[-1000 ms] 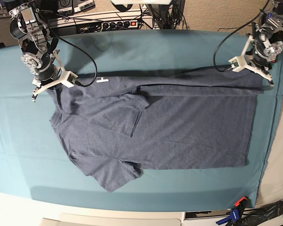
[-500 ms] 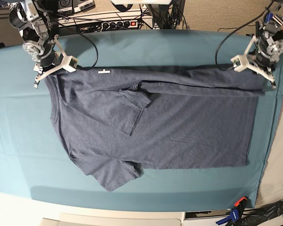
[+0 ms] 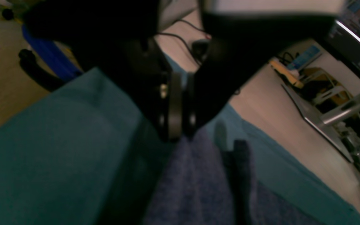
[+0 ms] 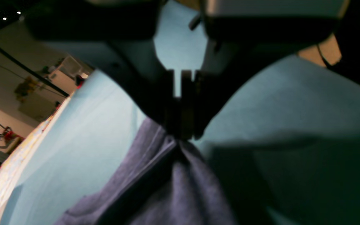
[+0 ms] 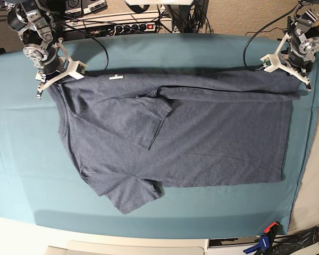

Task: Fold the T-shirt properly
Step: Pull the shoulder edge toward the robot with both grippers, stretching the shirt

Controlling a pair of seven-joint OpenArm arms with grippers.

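Note:
The blue-grey T-shirt (image 5: pixel 191 143) lies spread on the teal table cloth (image 5: pixel 21 149), plain side up, one sleeve folded onto its body and the other lying toward the front. A small white logo shows near its far edge. My left gripper (image 5: pixel 293 73) is at the far right, shut on the T-shirt's far corner, whose fabric (image 3: pixel 198 181) hangs from the closed jaws. My right gripper (image 5: pixel 52 84) is at the far left, shut on the T-shirt's shoulder edge (image 4: pixel 173 175). Both hold the far edge lifted well up.
A power strip and cables (image 5: pixel 127 26) run behind the table's far edge. A blue and orange clamp (image 5: pixel 263 239) sits at the front right corner. The cloth's right edge (image 5: pixel 308 159) drops off close to the T-shirt's hem.
Both grippers have pulled the T-shirt's far edge toward the back of the table, drawing the fabric flatter and straighter. The logo moved back with it.

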